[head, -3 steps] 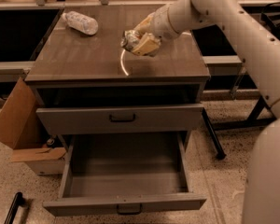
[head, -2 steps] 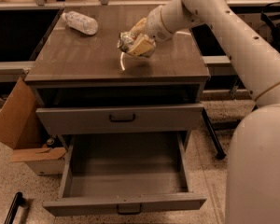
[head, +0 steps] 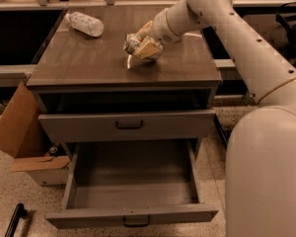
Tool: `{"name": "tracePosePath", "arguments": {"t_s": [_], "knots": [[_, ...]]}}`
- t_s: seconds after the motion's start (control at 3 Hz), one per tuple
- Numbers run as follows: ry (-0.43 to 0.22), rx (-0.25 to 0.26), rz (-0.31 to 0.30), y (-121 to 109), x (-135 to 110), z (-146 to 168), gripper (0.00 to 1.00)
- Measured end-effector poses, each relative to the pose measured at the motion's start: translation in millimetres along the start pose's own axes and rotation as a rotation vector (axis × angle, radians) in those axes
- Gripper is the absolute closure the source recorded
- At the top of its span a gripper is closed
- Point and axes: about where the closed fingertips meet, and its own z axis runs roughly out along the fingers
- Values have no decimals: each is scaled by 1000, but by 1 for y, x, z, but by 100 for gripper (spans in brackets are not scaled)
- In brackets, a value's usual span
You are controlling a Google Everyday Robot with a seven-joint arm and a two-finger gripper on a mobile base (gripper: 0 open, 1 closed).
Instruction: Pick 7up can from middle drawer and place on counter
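Note:
The 7up can [head: 132, 42], small, whitish and dented, is in my gripper [head: 140, 46] just above the counter [head: 84, 60], near its middle and over the bright arc of light. The tan fingers [head: 149, 47] are opening around the can. I cannot tell whether the can touches the surface. My arm reaches in from the upper right. The middle drawer [head: 133, 184] is pulled out at the bottom, and its grey floor holds nothing.
A clear plastic bottle [head: 86, 23] lies at the counter's back left. The taller-fronted drawer [head: 128, 125] above the open one is closed. A cardboard box [head: 20, 137] stands on the floor to the left. A black object [head: 15, 219] lies at the bottom left.
My gripper has moved slightly left over the counter with the can in it. My arm's body fills more of the right side.

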Motion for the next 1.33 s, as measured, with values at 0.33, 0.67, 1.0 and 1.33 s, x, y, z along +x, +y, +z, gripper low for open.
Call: {"name": "tracePosePath", "arguments": {"t_s": [0.33,0.67,1.0,1.33], "knots": [[9,3,6,-1,4,1,14],[16,17,8,-2,7,-5,0],[17,38,9,-4,8,-17,0],[19,86,4,-5,6,-53,0]]}}
